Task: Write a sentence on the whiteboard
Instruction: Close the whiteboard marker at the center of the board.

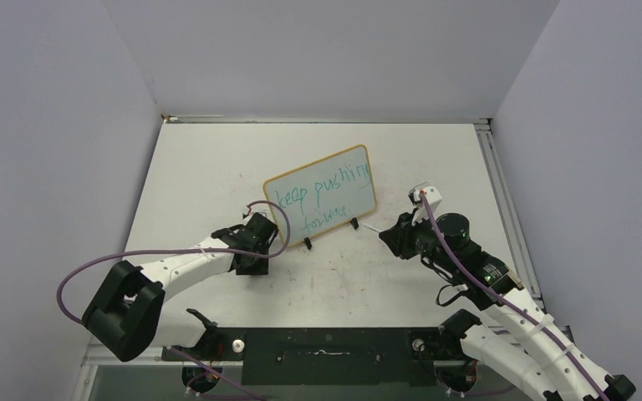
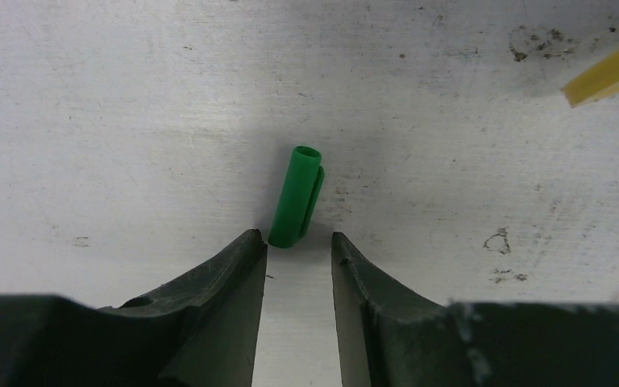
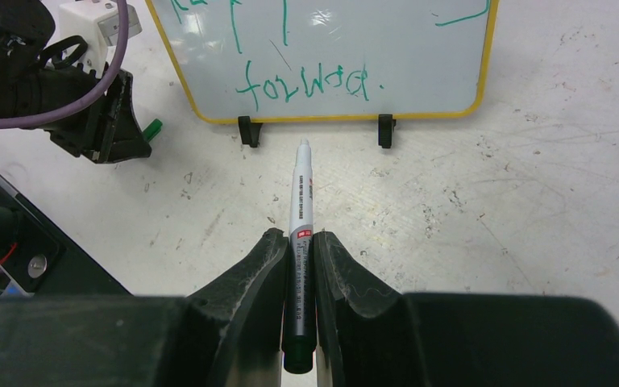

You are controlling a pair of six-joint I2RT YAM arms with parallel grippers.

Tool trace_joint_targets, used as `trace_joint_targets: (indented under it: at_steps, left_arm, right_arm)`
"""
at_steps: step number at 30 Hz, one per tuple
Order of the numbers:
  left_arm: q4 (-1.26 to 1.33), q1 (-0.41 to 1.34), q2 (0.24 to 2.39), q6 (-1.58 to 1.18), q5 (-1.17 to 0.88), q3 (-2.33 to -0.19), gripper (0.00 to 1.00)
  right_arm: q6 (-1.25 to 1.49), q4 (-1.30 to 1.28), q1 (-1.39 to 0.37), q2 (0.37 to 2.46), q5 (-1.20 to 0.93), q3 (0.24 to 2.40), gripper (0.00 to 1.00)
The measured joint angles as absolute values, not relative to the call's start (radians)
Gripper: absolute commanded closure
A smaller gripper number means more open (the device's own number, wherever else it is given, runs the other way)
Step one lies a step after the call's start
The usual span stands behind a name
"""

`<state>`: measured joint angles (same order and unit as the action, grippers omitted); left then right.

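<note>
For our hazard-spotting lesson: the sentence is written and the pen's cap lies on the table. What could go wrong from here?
1. The green cap lies mostly ahead of the tips of the left gripper; closing there might pinch only its end and flick it away.
2. The right gripper holds the marker uncapped, tip aimed at the whiteboard below the sentence; a forward slip could mark it or nudge the board on its small clip feet.

Left hand (image 2: pixel 297 238) angled down, fingers (image 2: pixel 226 278) parted; right hand (image 3: pixel 300 238) extended well above the table, clamped on marker (image 3: pixel 301 189).
</note>
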<state>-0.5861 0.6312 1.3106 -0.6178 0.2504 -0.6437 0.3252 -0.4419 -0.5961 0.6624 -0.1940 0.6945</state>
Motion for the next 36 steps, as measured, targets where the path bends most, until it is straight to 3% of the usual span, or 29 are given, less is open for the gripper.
trace_joint_targets:
  at_steps: [9, 19, 28, 36]
  left_arm:
    - [-0.557, 0.631, 1.341, -0.62, 0.277, -0.651, 0.65]
    - [-0.533, 0.631, 1.339, -0.616, 0.265, -0.646, 0.99]
    - [-0.532, 0.665, 1.258, -0.649, 0.235, -0.606, 1.0]
    - [-0.55, 0.784, 0.987, -0.638, 0.201, -0.592, 1.0]
  right_arm:
    - [0.325, -0.442, -0.596, 0.656, -0.194, 0.693, 0.95]
    - [0.325, -0.442, -0.596, 0.655, -0.191, 0.693, 0.95]
    - [0.321, -0.434, -0.596, 0.659, -0.242, 0.688, 0.95]
    - [0.321, -0.391, -0.596, 0.728, -0.324, 0.688, 0.95]
